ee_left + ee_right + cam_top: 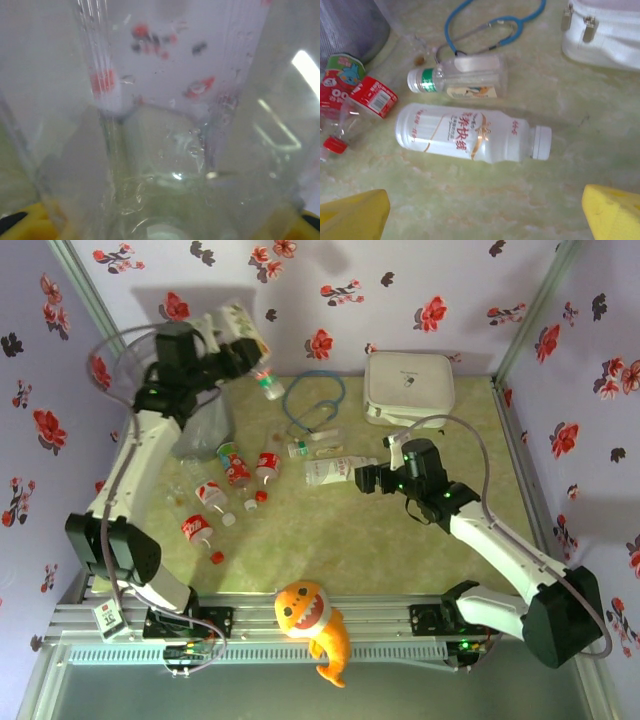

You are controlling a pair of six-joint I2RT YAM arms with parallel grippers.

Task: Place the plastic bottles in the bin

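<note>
Bin, a large round translucent greyish plastic bucket [205,430], stands at ten o'clock on the pale green surface [400,550]. A white square zipped case [410,385] sits at one o'clock. The left claw [238,348], raised at eleven o'clock near the bin's rim, is clamped on a clear plastic bottle with a white-and-green label [243,322]. The right claw [360,478], near centre, has its jaws wide apart over a white opaque bottle [465,132] lying on its side. Red-labelled clear bottles [240,470] lie scattered at nine o'clock.

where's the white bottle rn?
The white bottle lies mid-table in the top view, at the tips of the right gripper, small clear bottle just beyond.
</note>
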